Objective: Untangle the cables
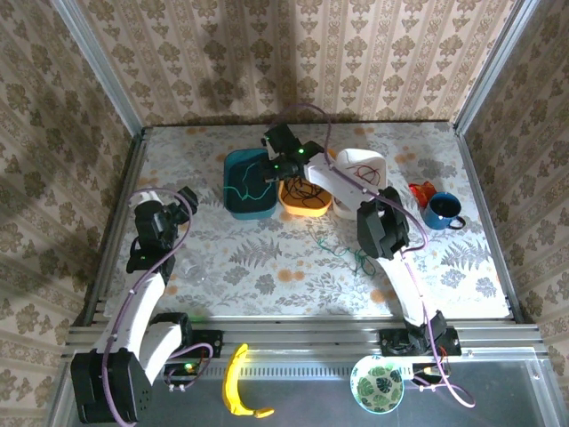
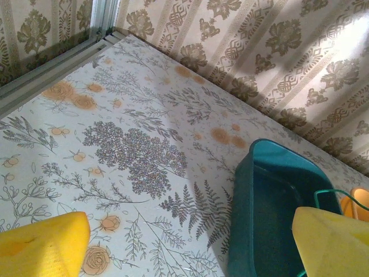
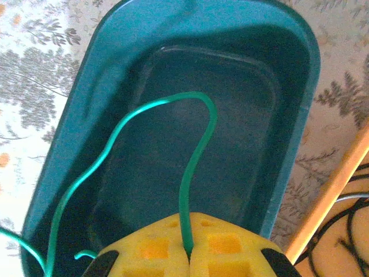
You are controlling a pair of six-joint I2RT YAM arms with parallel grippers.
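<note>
— What is the setting?
— A flat table [image 1: 222,267] under a pale cloth printed with grey ferns and orange blossoms. Metal rails [image 1: 107,231] fence it in, with beige damask wallpaper [image 1: 356,53] behind.
— And the containers?
— In the upper centre of the overhead view sits a glossy teal tub [image 1: 233,206] with rounded corners. An orange tub [image 1: 311,212] is beside it, and a white tub [image 1: 378,160] to the right.
— Where are the cables?
— A thin green cable [image 3: 196,138] arches smoothly over the teal tub. Black cables [image 1: 305,190] coil in the orange one. A green strand [image 1: 356,258] lies loose on the cloth at centre.
— The pincers?
— The right gripper [image 3: 188,249] has its yellow pads pressed together, pinching the green cable. The left gripper [image 2: 189,231], at the left, is spread wide and holds nothing.
</note>
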